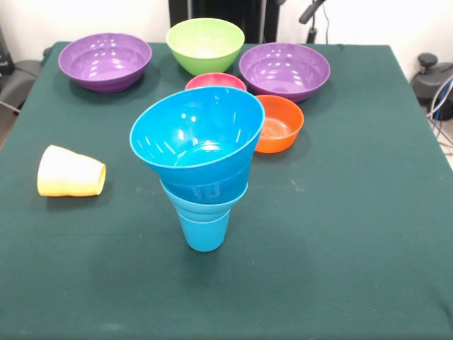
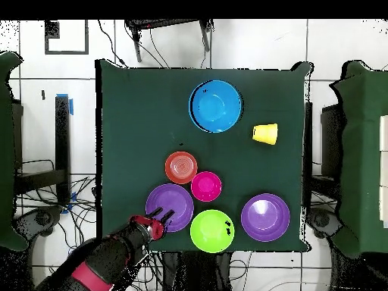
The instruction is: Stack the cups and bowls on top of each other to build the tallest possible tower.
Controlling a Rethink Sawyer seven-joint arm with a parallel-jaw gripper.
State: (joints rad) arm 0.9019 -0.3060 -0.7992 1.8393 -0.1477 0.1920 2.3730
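Observation:
The tower [image 1: 199, 166] stands mid-table: a sky-blue cup [image 1: 204, 230] with blue bowls nested in its mouth, the wide top bowl [image 1: 195, 131] tilted. From overhead the tower [image 2: 216, 106] reads as one blue circle. The pale yellow cup [image 1: 71, 172] lies on its side to the left, also seen at the yellow cup [image 2: 265, 133]. My gripper [image 2: 158, 214] hovers open and empty over the edge of a purple bowl [image 2: 173, 204], far from the tower. In the front view only a dark tip of the gripper [image 1: 311, 12] shows at the top edge.
Loose bowls cluster at the robot's side: two purple [image 1: 105, 60] [image 1: 284, 69], lime green [image 1: 205, 44], pink-red [image 1: 216, 81] and orange [image 1: 279, 124]. The orange bowl sits just behind the tower. The green tablecloth [image 1: 340, 234] covers the table.

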